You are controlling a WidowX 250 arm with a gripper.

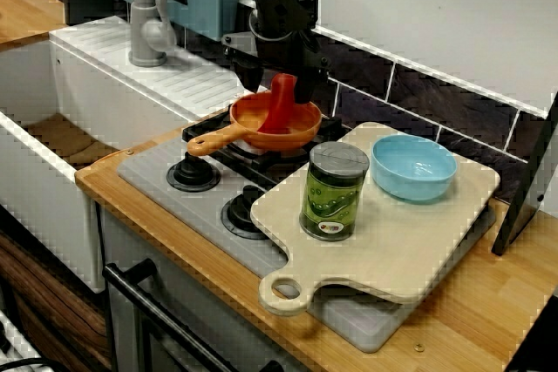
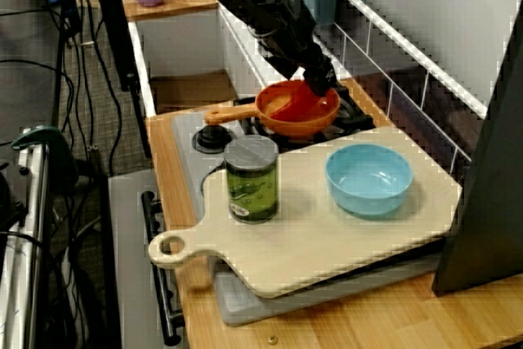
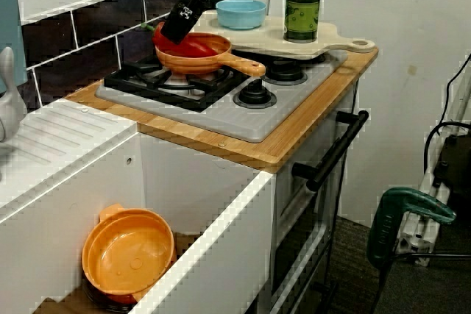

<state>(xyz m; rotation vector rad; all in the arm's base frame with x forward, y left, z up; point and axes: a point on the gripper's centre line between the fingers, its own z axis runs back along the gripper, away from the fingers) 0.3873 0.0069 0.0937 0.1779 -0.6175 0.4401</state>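
A red toy pepper (image 1: 279,111) leans in the orange pan (image 1: 301,132) on the back burner, its upper end raised above the rim. My gripper (image 1: 281,76) hangs right over that end, one black finger on each side. In the close view of the stove the fingers look a little wider than the pepper, and I cannot tell whether they touch it. From the sink side, the gripper (image 3: 179,23) covers the pepper (image 3: 193,45), with a green stem (image 3: 148,28) poking out at the back. Seen along the counter, the gripper (image 2: 317,81) sits above the pepper (image 2: 301,104).
A wooden cutting board (image 1: 410,241) lies over the stove's right half. On it stand a green can (image 1: 333,191) and a light blue bowl (image 1: 414,165). The pan handle (image 1: 209,143) points towards the stove knobs (image 1: 193,172). An orange pot (image 3: 129,251) sits in the sink beside the faucet (image 1: 146,23).
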